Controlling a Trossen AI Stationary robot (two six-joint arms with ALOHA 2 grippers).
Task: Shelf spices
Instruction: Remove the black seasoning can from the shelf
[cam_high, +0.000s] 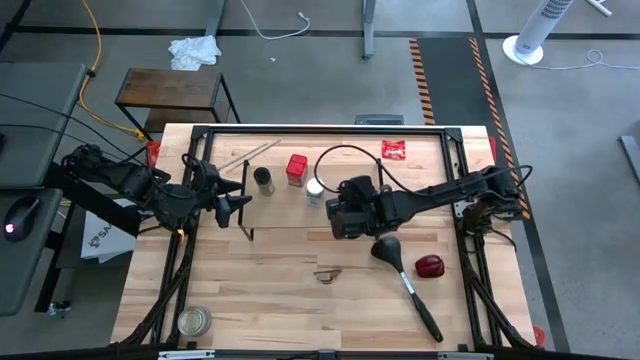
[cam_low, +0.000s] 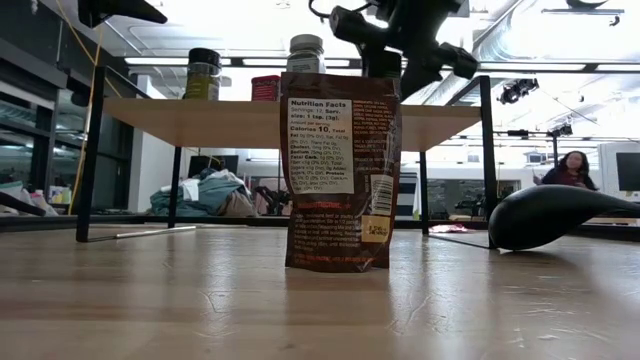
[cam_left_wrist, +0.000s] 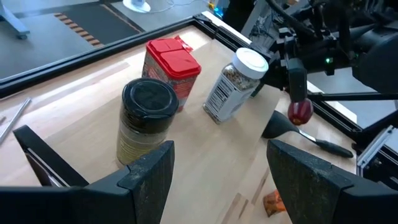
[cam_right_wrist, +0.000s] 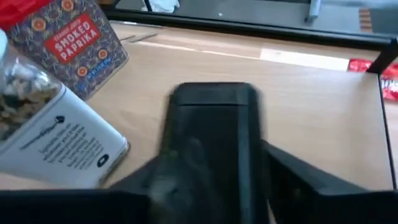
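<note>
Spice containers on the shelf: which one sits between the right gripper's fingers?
None of them. The red paprika tin and white-capped jar stand free beside the gripper.

Overhead room lighting is even and bright. In the low view, ceiling lights (cam_low: 560, 40) glare and the packet (cam_low: 340, 170) is backlit. The right gripper's black fingers appear blurred in the right wrist view.

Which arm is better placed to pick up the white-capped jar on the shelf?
Right. Its tool is empty, over the shelf beside the white-capped jar. The left tool waits open at the shelf's other end.
</note>
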